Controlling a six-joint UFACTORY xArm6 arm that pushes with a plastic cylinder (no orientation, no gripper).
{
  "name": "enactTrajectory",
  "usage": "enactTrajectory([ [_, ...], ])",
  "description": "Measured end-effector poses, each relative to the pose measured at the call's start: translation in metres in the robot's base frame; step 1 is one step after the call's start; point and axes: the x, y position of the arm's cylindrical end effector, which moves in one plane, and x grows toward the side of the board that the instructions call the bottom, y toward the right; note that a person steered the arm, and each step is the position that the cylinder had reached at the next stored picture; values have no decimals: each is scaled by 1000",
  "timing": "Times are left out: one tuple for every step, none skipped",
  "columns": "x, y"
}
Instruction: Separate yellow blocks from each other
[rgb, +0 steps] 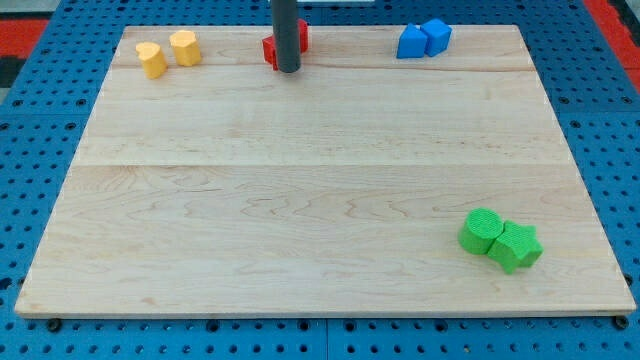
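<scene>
Two yellow blocks sit close together at the view's top left of the wooden board: a yellow heart-shaped block (151, 59) and, just to its right, a yellow hexagonal block (184, 47). They are nearly touching. My tip (288, 69) is the lower end of the dark rod, near the top middle of the board, to the right of the yellow blocks. It stands right in front of the red blocks (271, 48), which it partly hides.
Two blue blocks (423, 39) sit together at the top right. A green cylinder (481, 230) and a green star-shaped block (517, 246) touch at the bottom right. The wooden board (300, 200) lies on a blue pegboard.
</scene>
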Motion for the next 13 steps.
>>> enactTrajectory([
  [8,-86],
  [-14,-100],
  [-59,-91],
  [-73,-138],
  [-47,-168],
  [-38,-238],
  [-31,-246],
  [-10,-203],
  [43,-206],
  [65,-198],
  [51,-214],
  [90,-232],
  [119,-197],
])
